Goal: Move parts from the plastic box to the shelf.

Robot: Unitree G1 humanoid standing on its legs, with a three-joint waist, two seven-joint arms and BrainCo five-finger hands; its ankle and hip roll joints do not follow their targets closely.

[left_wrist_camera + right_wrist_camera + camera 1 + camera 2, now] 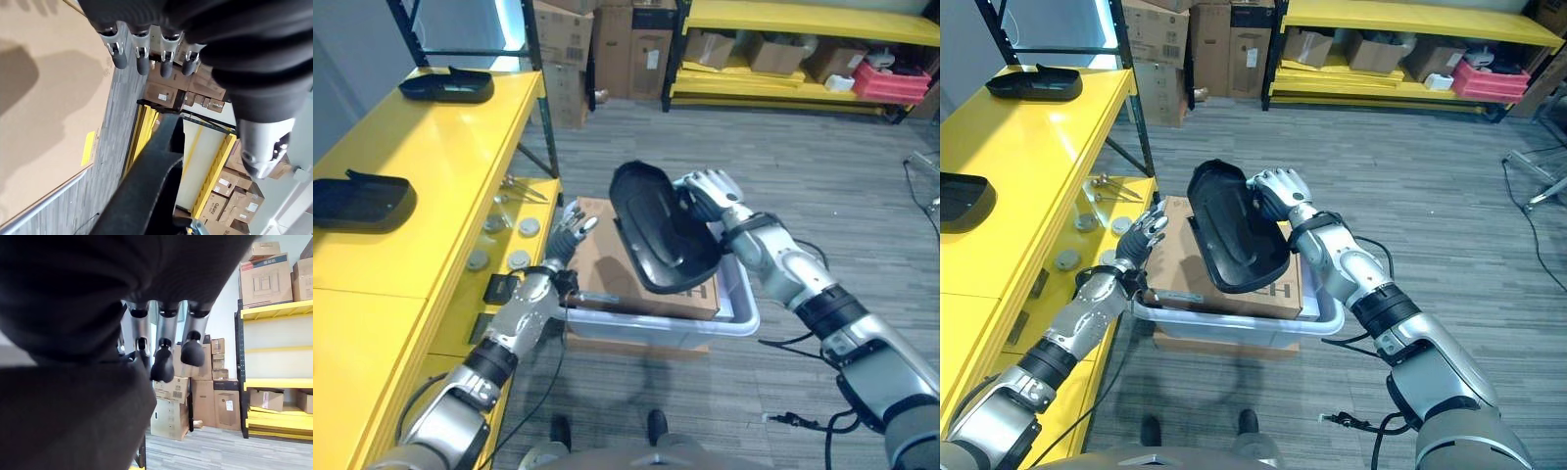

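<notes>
My right hand (710, 191) is shut on a black, shell-shaped plastic part (656, 230), holding it tilted on edge above the plastic box (744, 315). In the right wrist view its fingers (164, 363) curl over the dark part (73, 416). The pale box holds a brown cardboard box (607, 266). My left hand (570, 235) is open at the box's left corner, fingers (142, 55) straight, holding nothing. The yellow shelf (431, 176) runs along the left and carries two similar black parts (448, 86) (357, 199).
A lower yellow ledge beside the box carries small round metal pieces (499, 245) and hand tools (524, 188). Cardboard boxes (563, 39) and yellow racks (783, 59) with a red crate (891, 78) line the back. Grey floor lies open to the right.
</notes>
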